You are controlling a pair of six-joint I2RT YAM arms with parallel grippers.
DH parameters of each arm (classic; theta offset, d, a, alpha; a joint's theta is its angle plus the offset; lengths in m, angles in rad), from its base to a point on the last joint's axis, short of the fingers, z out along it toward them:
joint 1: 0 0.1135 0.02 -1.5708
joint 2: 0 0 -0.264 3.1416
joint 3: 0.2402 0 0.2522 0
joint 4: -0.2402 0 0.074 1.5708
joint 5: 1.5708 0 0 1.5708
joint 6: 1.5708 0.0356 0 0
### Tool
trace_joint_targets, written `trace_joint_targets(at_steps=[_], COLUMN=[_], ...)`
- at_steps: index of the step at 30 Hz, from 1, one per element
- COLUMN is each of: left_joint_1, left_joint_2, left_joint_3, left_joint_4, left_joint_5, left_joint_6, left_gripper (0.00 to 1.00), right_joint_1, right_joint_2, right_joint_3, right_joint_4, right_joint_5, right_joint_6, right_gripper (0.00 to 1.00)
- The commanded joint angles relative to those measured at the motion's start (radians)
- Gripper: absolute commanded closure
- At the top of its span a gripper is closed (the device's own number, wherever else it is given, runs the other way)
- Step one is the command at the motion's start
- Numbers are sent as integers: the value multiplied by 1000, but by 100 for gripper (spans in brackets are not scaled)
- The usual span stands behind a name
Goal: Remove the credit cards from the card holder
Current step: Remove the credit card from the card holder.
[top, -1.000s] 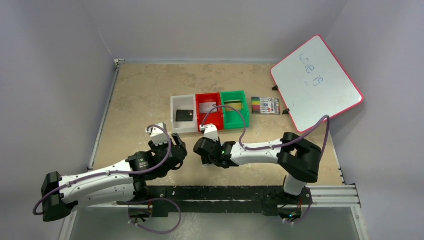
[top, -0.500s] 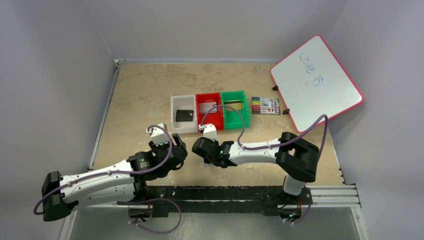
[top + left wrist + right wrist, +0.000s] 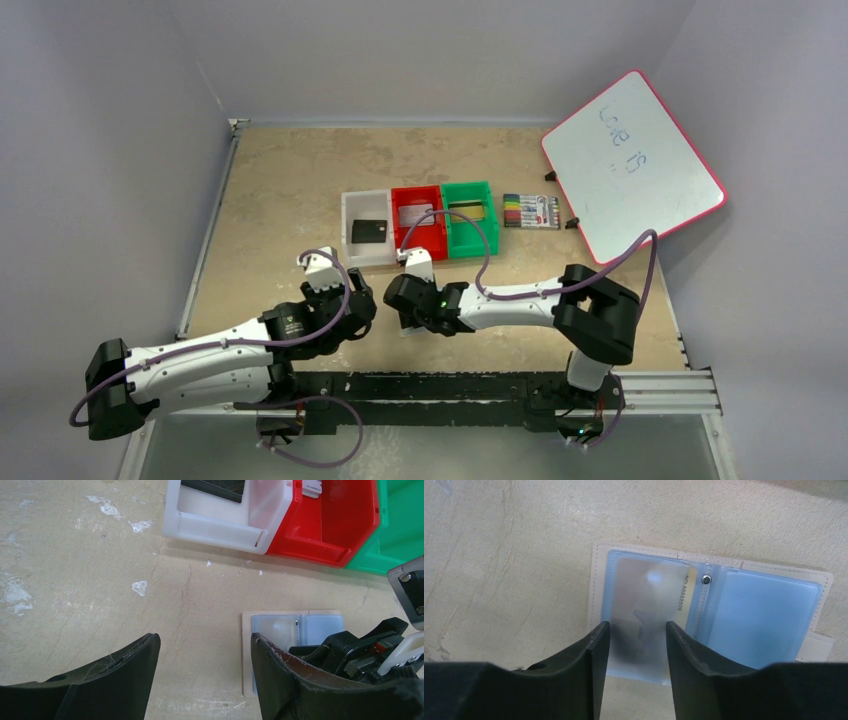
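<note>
Nearest the arm bases, the left claw (image 3: 204,645) is hanging over bare table (image 3: 280,180) with its jaws spread wide and nothing in them. It is sitting just left of the card holder (image 3: 280,625). Since a second ago this arm is barely shifting.

The right claw (image 3: 636,630) is the one moving. It is edging slightly left and is now settling over the holder, which is lying open and flat between the two claws. Its jaws are standing partly apart on either side of the near edge of the left pocket and are pinching nothing. A card (image 3: 649,595) is still sitting in that pocket, while the right pocket is looking empty.

My reading is that the claw is lining up on this card and the pull is not yet begun.

Farther off, the white bin (image 3: 365,205), red bin (image 3: 417,192) and green bin (image 3: 468,187) are each holding a card. To the right of them are the marker pack (image 3: 530,211) and the whiteboard (image 3: 632,165).
</note>
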State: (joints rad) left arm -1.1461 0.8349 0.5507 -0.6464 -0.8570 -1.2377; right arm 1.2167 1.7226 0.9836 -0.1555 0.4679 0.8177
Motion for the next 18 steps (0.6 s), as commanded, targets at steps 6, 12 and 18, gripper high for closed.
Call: trace_joint_targets(at_steps=[6,12,18], left_joint_1=[-3,-3,-2], left_joint_2=[-53,-86,-68], left_joint_3=[-1,-3,-2], left_joint_4=[-30,-51,-37], left_joint_5=[-43,-49,-41], left_joint_6=[-18,-21,-18], left_gripper=[34,34,34], right_joint_1=[6,10,10], right_joint_2=[-6,34,47], right_joint_3=[37,37,56], right_joint_4=[-27,-61,-77], right_joint_5=[11,34,35], right_joint_6=[-21,10,26], right_gripper=[48,56,75])
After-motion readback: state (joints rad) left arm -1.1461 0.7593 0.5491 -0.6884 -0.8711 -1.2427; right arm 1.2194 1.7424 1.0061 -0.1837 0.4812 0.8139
